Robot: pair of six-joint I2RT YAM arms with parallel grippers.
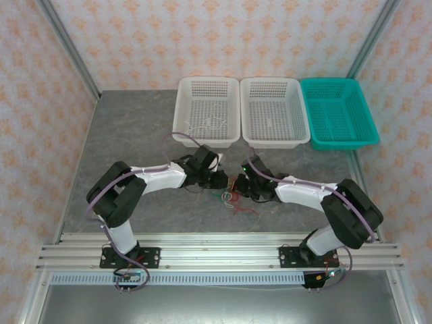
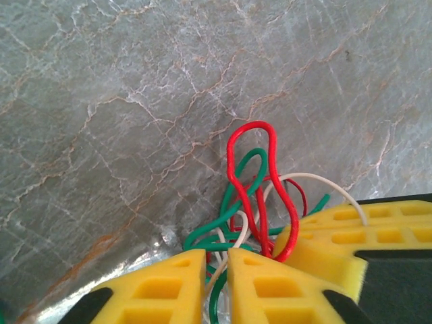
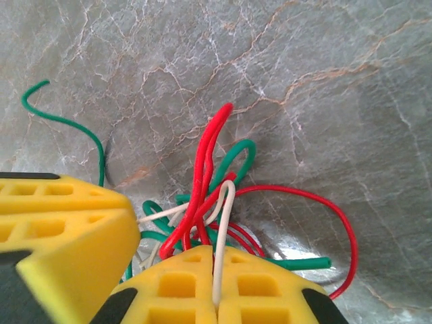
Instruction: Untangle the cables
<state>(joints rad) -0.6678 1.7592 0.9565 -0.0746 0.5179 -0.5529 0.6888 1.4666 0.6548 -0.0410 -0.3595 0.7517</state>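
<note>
The cables point(image 1: 229, 197), a knot of thin red, green and white wires, lie on the grey table point(image 1: 135, 135) about midway between its left and right edges. They are nearer the near edge than the far one, where white baskets point(image 1: 202, 140) and a teal basket point(image 1: 344, 140) stand. Both pincers meet at the knot. The left gripper point(image 2: 216, 260) has its yellow pads almost together, nipping green and white wires in the narrow slit. The right gripper point(image 3: 217, 283) is pinched closed on a white strand point(image 3: 223, 223), with red loops rising just beyond its tips.
</note>
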